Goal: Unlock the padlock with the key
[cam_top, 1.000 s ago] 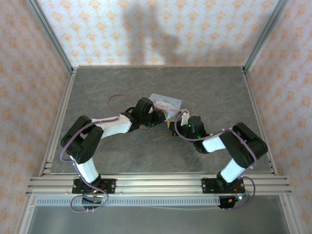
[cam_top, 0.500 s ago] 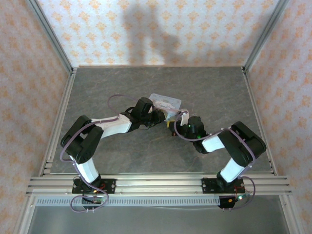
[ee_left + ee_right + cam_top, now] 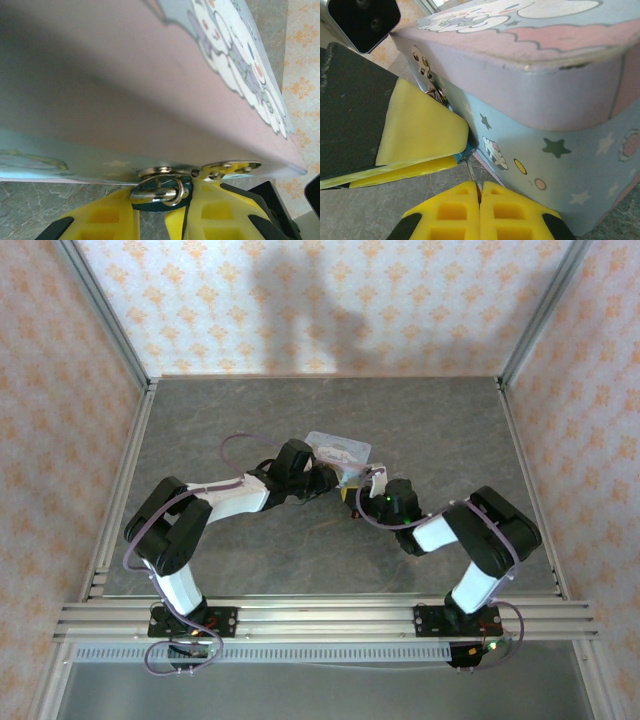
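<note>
The teal padlock (image 3: 149, 205) hangs by its metal shackle from the hasp of the pale blue cartoon tin (image 3: 150, 75). My left gripper (image 3: 161, 196) is shut on the padlock, one yellow finger on each side of its body. In the right wrist view a sliver of the padlock (image 3: 465, 153) peeks out under the left finger (image 3: 420, 130). The thin silvery key (image 3: 470, 170) runs from it down into my right gripper (image 3: 479, 188), which is shut on the key. From above, both grippers meet at the tin's (image 3: 338, 448) near edge, left gripper (image 3: 335, 480) beside right gripper (image 3: 356, 500).
The tin stands mid-table on the grey mat (image 3: 450, 430). Metal frame posts (image 3: 105, 315) and patterned walls enclose the table. Both arms fold inward in front of the tin, with open mat behind it and to either side.
The right arm's elbow has crept slightly left. Both grips and the tin look the same.
</note>
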